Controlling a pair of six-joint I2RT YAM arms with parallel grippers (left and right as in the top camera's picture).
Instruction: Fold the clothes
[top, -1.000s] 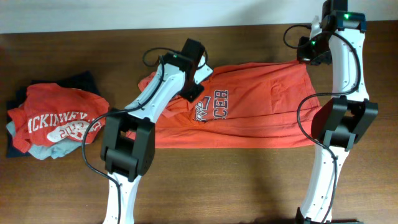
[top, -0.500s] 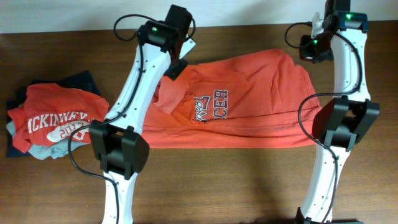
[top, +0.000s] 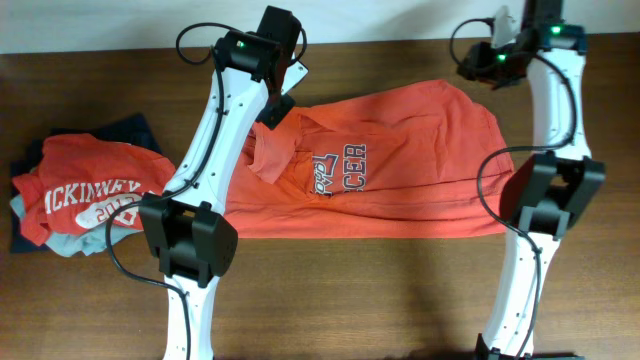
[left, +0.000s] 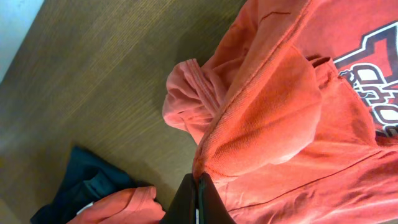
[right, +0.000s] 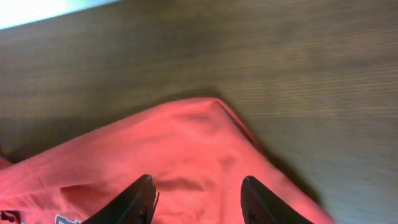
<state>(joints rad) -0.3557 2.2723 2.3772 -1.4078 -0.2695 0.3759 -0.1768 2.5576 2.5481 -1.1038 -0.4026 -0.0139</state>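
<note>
- Rumpled orange-red T-shirt (top: 400, 185) lies across the wood-grain table (top: 380, 290), lettering half hidden.
- Left gripper (left: 198, 188) clamps its bunched knit edge.
- Right gripper (right: 198, 185) hovers above its rounded corner, fingers apart.

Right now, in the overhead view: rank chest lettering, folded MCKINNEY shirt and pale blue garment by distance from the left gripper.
From the left gripper:
1. chest lettering, just right, on the T-shirt.
2. folded MCKINNEY shirt, far left, atop the pile.
3. pale blue garment, under it, at the pile's lower edge.
</note>
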